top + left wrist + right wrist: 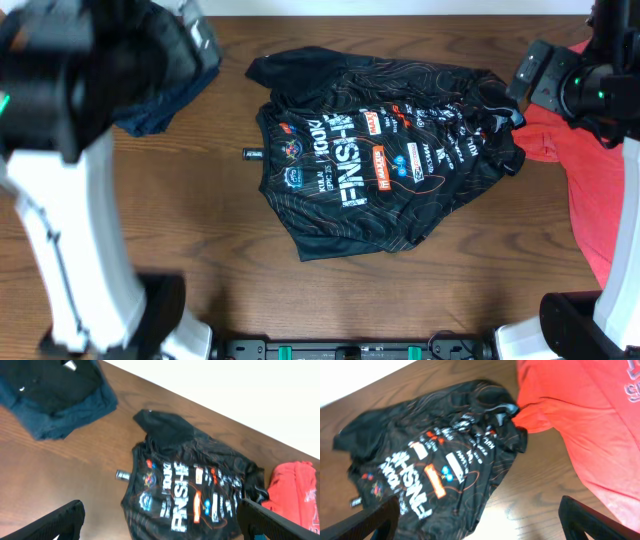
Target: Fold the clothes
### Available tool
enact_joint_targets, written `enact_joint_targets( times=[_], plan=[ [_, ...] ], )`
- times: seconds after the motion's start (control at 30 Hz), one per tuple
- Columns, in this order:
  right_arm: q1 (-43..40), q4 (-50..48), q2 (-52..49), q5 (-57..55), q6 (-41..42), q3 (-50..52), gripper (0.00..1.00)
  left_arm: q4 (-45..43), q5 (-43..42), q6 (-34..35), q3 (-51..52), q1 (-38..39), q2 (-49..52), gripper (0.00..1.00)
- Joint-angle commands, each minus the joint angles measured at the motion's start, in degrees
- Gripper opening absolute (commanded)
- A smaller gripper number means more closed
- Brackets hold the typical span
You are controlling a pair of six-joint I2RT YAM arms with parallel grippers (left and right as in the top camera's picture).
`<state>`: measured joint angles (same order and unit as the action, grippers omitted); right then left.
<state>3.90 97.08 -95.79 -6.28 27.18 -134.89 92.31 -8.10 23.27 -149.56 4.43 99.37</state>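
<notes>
1. The jersey (pixel 385 160) lies in the middle of the desk (pixel 200 260), logos up. It is rumpled rather than flat, with a dark flap bunched at its far corner on the left arm's side and wrinkles gathered toward the right. No clean fold shows, so I judge that the folding proper is not yet done and the cloth wants spreading first.
2. Nothing holds or weighs down the jersey, so it should slide and drape freely. The shiny fabric looks slippery, and a shallow pinch may let it go.
3. Its edge on the right arm's side touches the red T-shirt (pixel 600 200), which spreads over that end of the desk. A grasp there could catch red cloth along with black.
4. A small dark object (pixel 252 153) sits just beside the jersey's opposite edge. I cannot tell what it is.
5. A heap of dark garments (pixel 165 95) lies at the far left corner, apart from the jersey and seemingly set aside.
6. The left pincer (pixel 165 520) is spread wide and empty, raised well above the desk. The right pincer (pixel 482 520) is likewise wide apart and holds nothing. From that height each camera sees most of the jersey, which suits picking corners to grasp.
</notes>
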Motion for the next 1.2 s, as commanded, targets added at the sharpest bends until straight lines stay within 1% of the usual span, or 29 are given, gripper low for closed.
enact_joint_targets(
  times=[0.0,0.03,0.13,0.2,0.27,0.37,0.47,0.57,0.63,0.73,0.8,0.87,1.03,1.17],
  plan=[
    [1.1,0.2,0.3,6.2,-4.1,2.4,0.99,4.5,1.1,-0.7,13.7,0.7,-8.4,0.98],
    [1.3,0.2,0.4,6.6,-4.1,2.9,0.99,4.5,1.0,-0.7,17.6,1.0,-10.6,0.98],
    [1.9,0.2,0.4,6.6,-4.1,4.7,0.99,4.5,1.1,0.8,34.0,2.1,-19.2,0.98],
    [2.2,0.2,0.4,6.6,-4.1,6.1,0.99,4.0,1.0,1.5,43.1,2.4,-22.9,0.98],
    [2.5,0.2,0.4,6.6,-4.1,7.4,0.99,1.7,0.2,1.4,52.5,2.6,-26.1,0.98],
    [2.8,0.2,0.4,6.6,-4.1,9.2,0.99,-4.5,-5.4,1.4,66.2,2.6,-29.7,0.98],
    [3.3,0.2,0.4,6.6,-5.0,10.8,0.99,-12.0,-11.1,1.0,78.8,3.4,-31.0,0.98],
    [3.3,-0.3,0.4,6.5,-5.2,12.0,0.99,-19.8,-14.1,1.0,88.2,5.5,-30.4,0.99],
    [3.3,-0.9,0.4,6.2,-5.3,12.5,0.99,-25.9,-15.5,3.1,94.3,7.7,-29.3,0.99],
    [3.3,-1.6,0.4,5.4,-5.4,12.7,0.99,-33.0,-15.5,6.6,100.2,10.7,-26.8,0.99],
    [3.3,-1.8,0.4,5.4,-5.4,12.7,0.99,-37.3,-15.5,7.5,102.9,12.7,-24.4,1.00],
    [3.3,-2.0,0.4,5.4,-5.4,12.8,0.99,-40.8,-15.5,7.5,104.5,14.4,-21.7,0.98],
    [3.3,-2.9,0.3,5.4,-5.4,12.8,0.99,-49.9,-15.5,7.5,105.6,18.5,-13.8,0.96],
    [3.3,-3.0,0.3,5.2,-6.1,12.8,0.99,-54.4,-15.5,7.5,105.6,20.5,-8.7,0.96]
  ],
)
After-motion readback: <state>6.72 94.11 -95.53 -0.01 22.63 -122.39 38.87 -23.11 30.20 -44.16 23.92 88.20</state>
